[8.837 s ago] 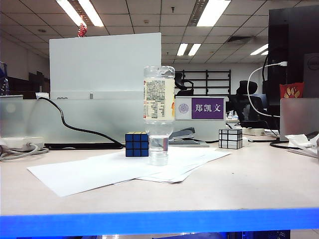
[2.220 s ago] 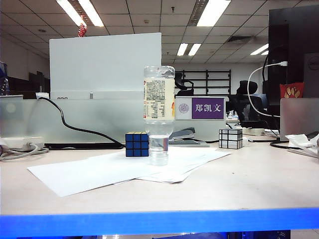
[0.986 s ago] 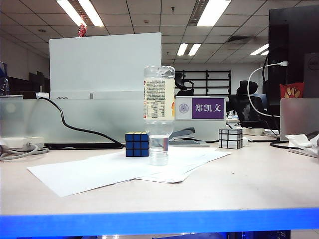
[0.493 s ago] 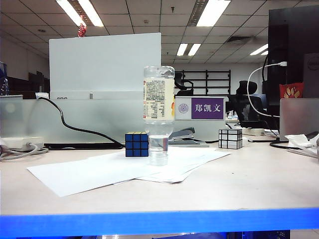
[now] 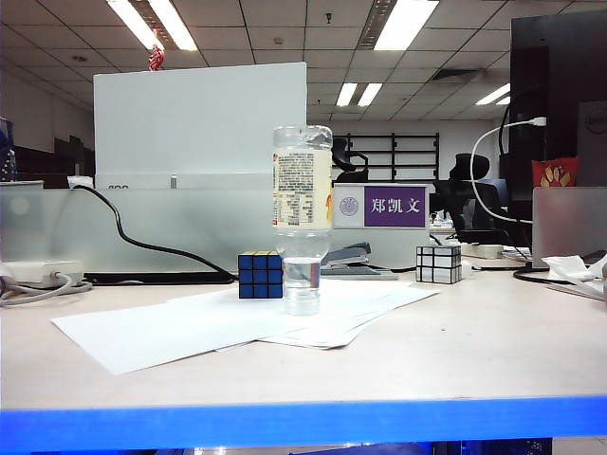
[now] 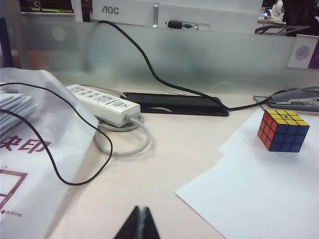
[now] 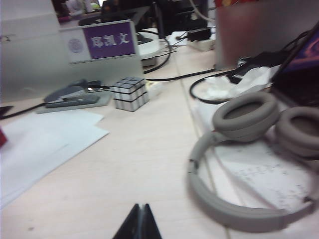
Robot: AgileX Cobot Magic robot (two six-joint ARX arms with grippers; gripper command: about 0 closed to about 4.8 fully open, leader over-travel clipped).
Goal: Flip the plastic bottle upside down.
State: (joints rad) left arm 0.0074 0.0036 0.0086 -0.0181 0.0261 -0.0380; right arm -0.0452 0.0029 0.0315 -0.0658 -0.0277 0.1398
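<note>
From where I sit at the controls, the tabletop (image 5: 493,351) stretches wide and pale, with loose white paper sheets (image 5: 190,327) spread over its middle. On those sheets the plastic bottle (image 5: 303,218) stands alone, cap down and base up, its long axis vertical, about midway between the tabletop's left and right edges and nearer the far edge than the near one. I judge the flip done, with nothing touching the bottle.

A colored puzzle cube (image 5: 260,275) sits just beside the bottle on its left, and a silver mirror cube (image 5: 438,263) lies well apart toward the right, near a stapler (image 5: 351,258) and a purple nameplate (image 5: 383,206).

Neither arm shows in the exterior view. The left hand (image 6: 140,224) is clenched and empty, low over the tabletop's left side near a white power strip (image 6: 102,102), with the colored cube ahead of it. The right hand (image 7: 139,221) is likewise clenched and empty, over the right side beside grey headphones (image 7: 244,149).

The bottle appears in neither wrist view, so it lies inward from both hands, between them; I cannot tell which is nearer.
</note>
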